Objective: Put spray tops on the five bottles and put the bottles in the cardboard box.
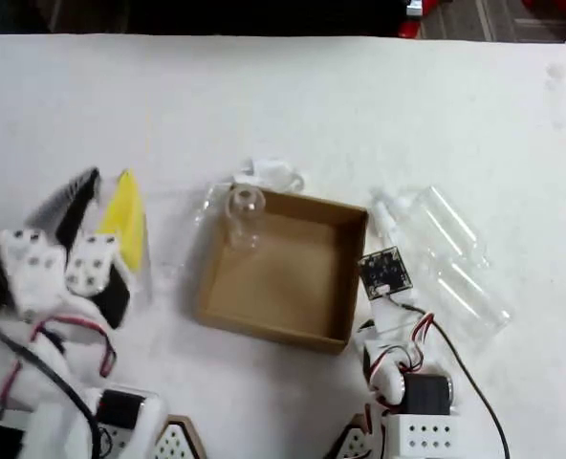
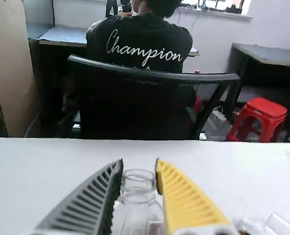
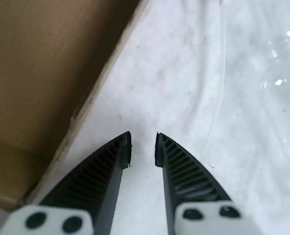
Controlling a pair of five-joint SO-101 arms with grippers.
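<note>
The left pincer (image 2: pixel 138 166) is clenched on a bottle (image 2: pixel 137 183) at the left side of the desk (image 1: pixel 283 96). Its grey and yellow fingers press in from either side below the open mouth. The bottle stands upright with its neck bare, most likely about to be placed in the box.

At the middle of the desk lies the box (image 1: pixel 293 277), open side up so that bottles can drop straight in. One clear boxed bottle (image 1: pixel 246 215) rests against its far left corner. Its mouth looks open, so it seems to lack a top. A white spray top (image 1: pixel 275 175) lies on the desk just behind the far wall of the box, within reach of either arm.

The right pincer (image 3: pixel 142 147) hangs low over bare desk just beside the right wall of the box. It is released and empty, with only a narrow gap between its tips. It sits between the box and the loose bottles (image 1: pixel 446 229), which lie on their sides to the right, one close behind the other. A white piece at the near end of the farther one may be a top already fitted, though that is hard to tell. The right arm looks placed to fetch a top or a bottle next.
</note>
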